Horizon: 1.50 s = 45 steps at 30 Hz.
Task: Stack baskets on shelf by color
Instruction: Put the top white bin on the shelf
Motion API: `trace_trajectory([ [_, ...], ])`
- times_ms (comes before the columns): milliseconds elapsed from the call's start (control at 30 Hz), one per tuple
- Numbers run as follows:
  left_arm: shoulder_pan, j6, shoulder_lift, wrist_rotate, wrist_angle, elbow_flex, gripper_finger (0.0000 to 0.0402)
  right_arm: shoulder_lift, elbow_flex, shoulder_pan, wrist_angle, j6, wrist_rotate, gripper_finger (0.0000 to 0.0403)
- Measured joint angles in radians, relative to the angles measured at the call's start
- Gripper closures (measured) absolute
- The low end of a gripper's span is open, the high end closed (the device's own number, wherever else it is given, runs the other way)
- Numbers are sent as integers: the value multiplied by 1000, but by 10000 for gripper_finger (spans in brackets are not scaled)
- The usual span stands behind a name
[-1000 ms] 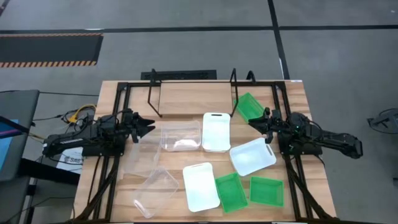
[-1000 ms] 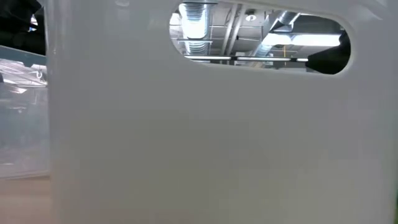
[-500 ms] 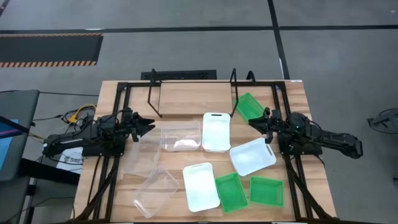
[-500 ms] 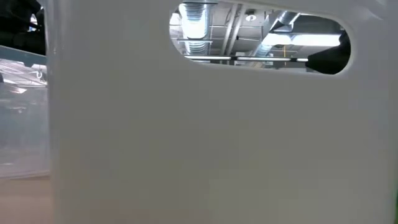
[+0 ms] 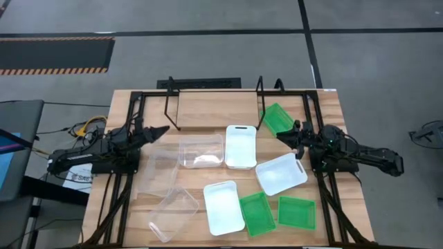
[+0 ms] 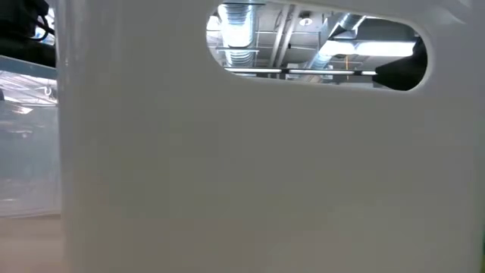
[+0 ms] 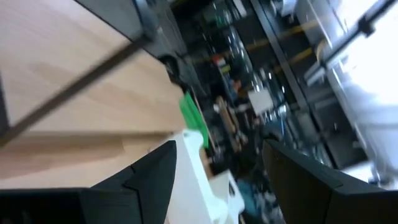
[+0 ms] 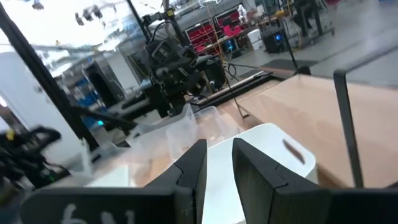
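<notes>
I have the left tool [image 5: 160, 131] near the surface's [image 5: 201, 107] left edge, its fingers spread wide and empty, pointing toward the shelf's [image 5: 214, 109] left legs at the far edge. A clear basket [image 5: 201, 151] lies just beside it, toward the middle, not touching; a second clear basket [image 5: 173, 212] sits at the near left corner, well apart.

My right tool [image 5: 281, 135] sits near the right edge with its fingers drawn close together, a narrow gap between them and nothing in it. A green basket [image 5: 277, 118] leans against the shelf's right legs just beyond the tool. A white basket [image 5: 240, 146] lies just past its tip toward the middle, another white basket [image 5: 280, 173] just nearer, neither touching it.
</notes>
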Motion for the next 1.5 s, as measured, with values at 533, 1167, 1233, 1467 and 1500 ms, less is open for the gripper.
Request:
trace_trajectory([
  [533, 0, -112, 0, 95, 189, 2, 174, 0, 0, 0, 40, 394, 35, 300],
  [1167, 0, 17, 13, 97, 333, 220, 174, 651, 683, 0, -529, 406, 292, 300],
  [1233, 0, 32, 29, 98, 276, 250, 174, 783, 764, 0, -654, 512, 287, 301],
  [1467, 0, 97, 82, 97, 236, 286, 174, 1160, 910, 61, -742, 585, 187, 301],
  [1500, 0, 97, 84, 96, 233, 286, 174, 1203, 921, 76, -740, 593, 184, 301],
])
